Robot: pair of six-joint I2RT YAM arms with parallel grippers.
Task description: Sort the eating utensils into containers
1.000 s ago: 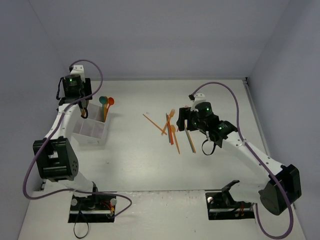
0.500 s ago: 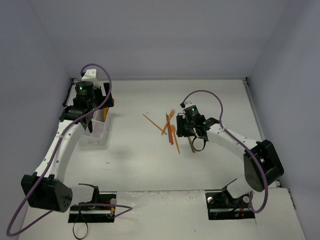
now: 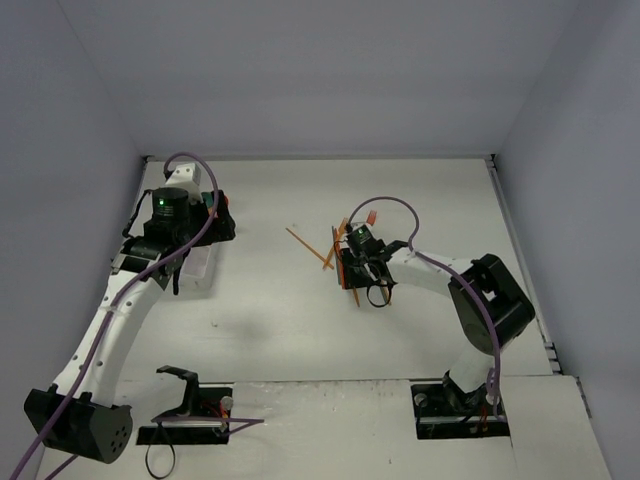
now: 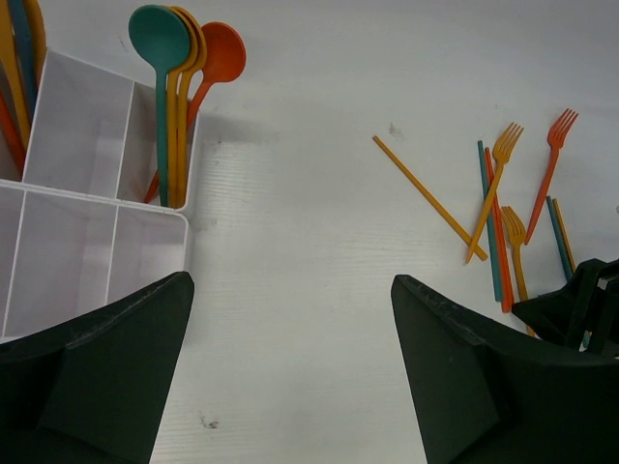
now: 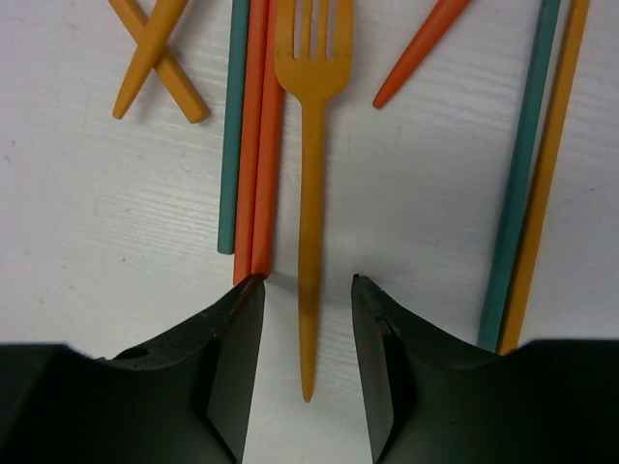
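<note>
Your right gripper straddles the yellow fork's handle, jaws apart and not touching it, with sticks lying just beside on the table. Your left gripper hangs wide open near the box, where spoons stand in one compartment.

Box sits at the left of your table, spoons standing in its compartment nearest the pile. Pile lies well right of the box. Your right gripper straddles one fork lying flat there; sticks flank it both sides.
</note>
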